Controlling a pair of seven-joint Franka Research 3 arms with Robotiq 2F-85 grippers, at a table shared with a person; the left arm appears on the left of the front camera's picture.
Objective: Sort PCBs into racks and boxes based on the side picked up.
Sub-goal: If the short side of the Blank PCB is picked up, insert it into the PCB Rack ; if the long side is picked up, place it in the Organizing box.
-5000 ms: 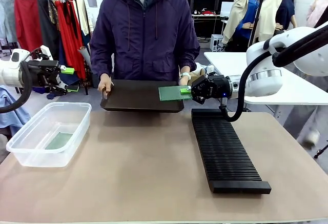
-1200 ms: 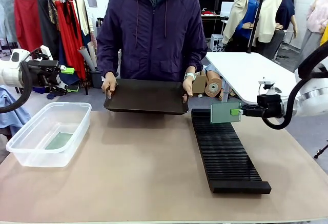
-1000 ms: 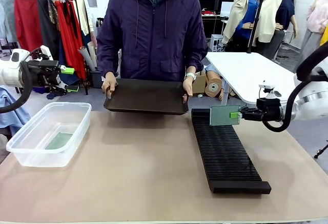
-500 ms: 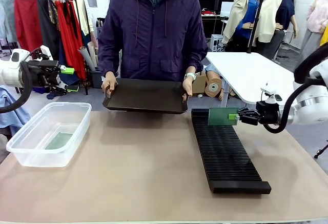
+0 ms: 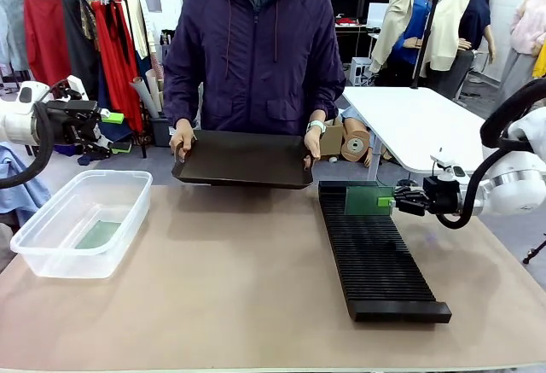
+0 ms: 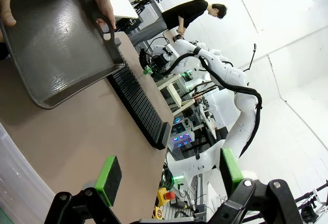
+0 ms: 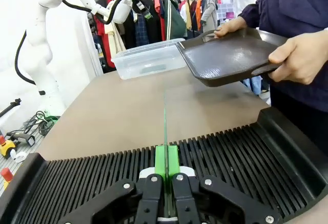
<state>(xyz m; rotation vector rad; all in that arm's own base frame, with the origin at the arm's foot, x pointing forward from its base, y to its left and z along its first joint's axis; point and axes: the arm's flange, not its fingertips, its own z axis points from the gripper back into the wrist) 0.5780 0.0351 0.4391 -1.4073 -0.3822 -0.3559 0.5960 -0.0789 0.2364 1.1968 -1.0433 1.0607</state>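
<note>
The left gripper (image 5: 107, 130) has not moved. It hangs in the air behind the box (image 5: 51, 258), and its fingers (image 6: 108, 179) are wide apart with nothing between them. The clear box sits on the left side of the table (image 5: 213, 296). One flat board (image 5: 98, 235) lies in the bottom of it, same as before.

The change is on the right. A second ago the right gripper (image 5: 391, 201) held a green board (image 5: 368, 201) up above the far end of the black rack (image 5: 375, 262). Now it has come down. The board stands up on its edge, and its bottom edge is down at the slots at that far end. The right gripper is squeezed tight on the board's right edge. In the right wrist view the board looks like a thin line running the same way as the slots. So I think this board is going into a slot, and letting go comes next. I cannot tell if it is all the way in.

In the middle, a person holds a dark tray (image 5: 243, 160) at the far edge of the table. The tray and one hand (image 5: 312, 141) are just behind the rack's far end, near the board but not touching it. That is the only thing close enough to bump.
</note>
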